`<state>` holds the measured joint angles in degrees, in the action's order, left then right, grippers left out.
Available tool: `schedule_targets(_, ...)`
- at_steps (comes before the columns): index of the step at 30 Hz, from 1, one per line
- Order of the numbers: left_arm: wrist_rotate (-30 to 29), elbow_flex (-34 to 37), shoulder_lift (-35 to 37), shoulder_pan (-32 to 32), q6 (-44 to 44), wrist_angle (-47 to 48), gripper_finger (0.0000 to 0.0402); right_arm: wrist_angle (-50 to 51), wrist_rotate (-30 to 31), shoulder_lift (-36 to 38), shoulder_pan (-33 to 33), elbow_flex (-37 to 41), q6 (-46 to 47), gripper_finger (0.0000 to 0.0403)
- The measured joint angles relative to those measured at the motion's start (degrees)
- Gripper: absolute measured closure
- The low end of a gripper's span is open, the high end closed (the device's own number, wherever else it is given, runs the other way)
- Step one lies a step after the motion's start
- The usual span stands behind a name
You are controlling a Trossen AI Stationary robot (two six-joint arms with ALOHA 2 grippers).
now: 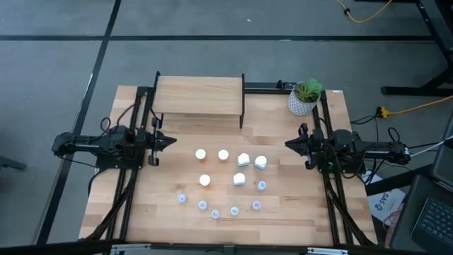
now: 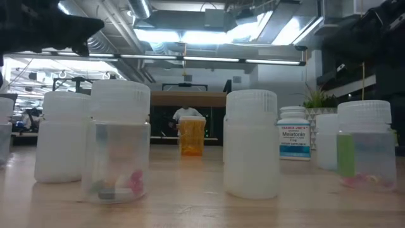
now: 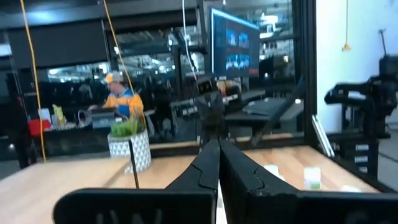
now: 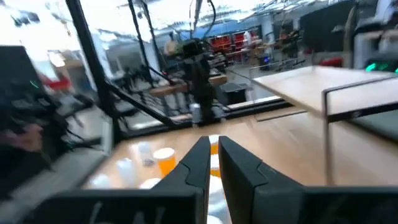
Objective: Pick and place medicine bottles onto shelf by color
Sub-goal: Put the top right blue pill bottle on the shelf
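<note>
Jaws pressed together on your left gripper (image 1: pixel 172 140); your right gripper (image 1: pixel 288 144) shows a thin slit, holding nothing. Between them, the medicine bottles (image 1: pixel 233 178) sit scattered mid-table, nearest you the blue vials. Beyond stands the shelf (image 1: pixel 199 95), its top bare.

Right gripper (image 4: pixel 213 155) fingers nearly together, narrow gap, nothing held, above the wooden table (image 4: pixel 280 149). Just past the fingertips an orange bottle (image 4: pixel 165 159) stands with pale vials (image 4: pixel 144 152) beside it, blurred. Shelf (image 4: pixel 323 78) with light wood top and thin black legs to one side. Left arm (image 4: pixel 200 74) across the table.
</note>
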<state>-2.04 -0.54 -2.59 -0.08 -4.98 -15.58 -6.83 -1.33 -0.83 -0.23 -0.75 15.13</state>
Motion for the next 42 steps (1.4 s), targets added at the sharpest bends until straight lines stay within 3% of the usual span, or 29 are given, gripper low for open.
schedule_targets(9,-0.2,0.0,0.0,0.0,7.9,-4.8,0.0401,-0.2,-3.8,0.0,0.0,0.0,11.8,0.0366)
schedule_targets(20,0.4,0.0,0.0,0.0,7.9,-5.0,0.0401,-0.1,-3.9,0.0,0.0,0.0,11.3,0.0366)
schedule_targets(26,-0.4,0.0,0.0,0.0,3.3,-5.3,0.0401,1.6,-3.9,0.0,0.0,0.0,2.0,0.0366)
schedule_targets(32,-0.4,0.0,0.0,0.0,2.4,-5.1,0.0401,0.0,-3.8,0.0,0.0,0.0,0.9,0.0364)
schedule_targets(36,-0.4,0.0,0.0,0.0,4.8,-5.1,0.0379,-1.5,-3.9,0.0,0.0,0.0,1.3,0.034)
schedule_targets(42,-0.4,0.0,0.0,0.0,7.8,-5.1,0.0314,-4.7,-4.4,0.0,0.0,0.0,1.1,0.0268)
